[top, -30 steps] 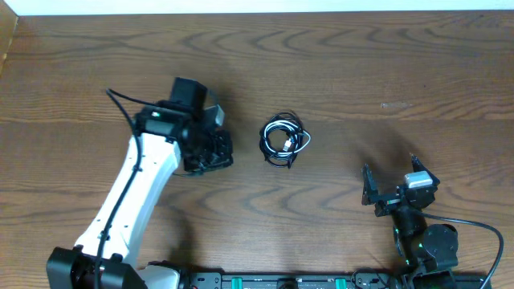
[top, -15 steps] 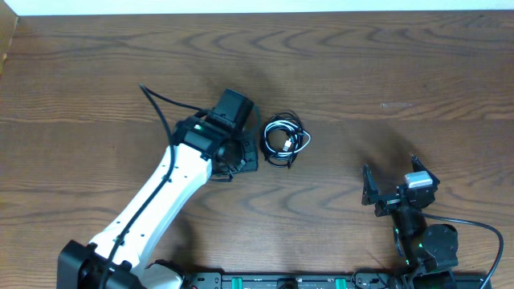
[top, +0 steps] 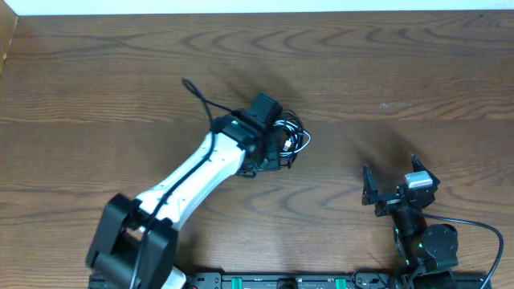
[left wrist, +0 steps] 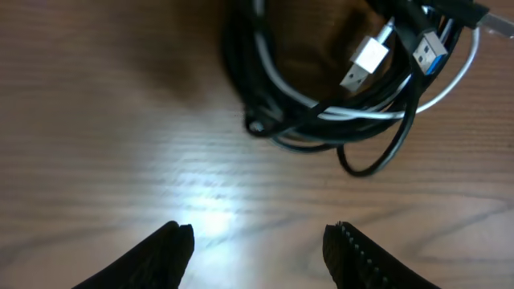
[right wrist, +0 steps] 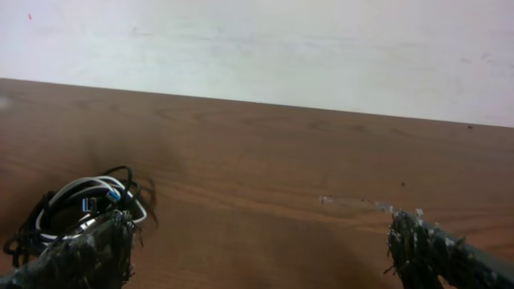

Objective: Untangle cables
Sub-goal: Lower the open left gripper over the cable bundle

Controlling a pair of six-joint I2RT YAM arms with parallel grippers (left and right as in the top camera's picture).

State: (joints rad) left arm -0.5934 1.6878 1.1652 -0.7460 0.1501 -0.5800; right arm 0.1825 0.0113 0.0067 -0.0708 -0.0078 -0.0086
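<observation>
I found the cables [left wrist: 321, 116] tangled in one loose coil on the table [top: 401, 72] — black cords, one white, plugs inside.

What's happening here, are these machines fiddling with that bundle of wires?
Two robot arms are set to untangle a small knot of cables lying in the middle of the table. The left gripper hovers right at the bundle's edge with its jaws open, holding nothing. Black cords and one white cord lie looped together, plugs showing. The right gripper sits off to the side, open and empty. Nothing is pulled loose yet.
</observation>
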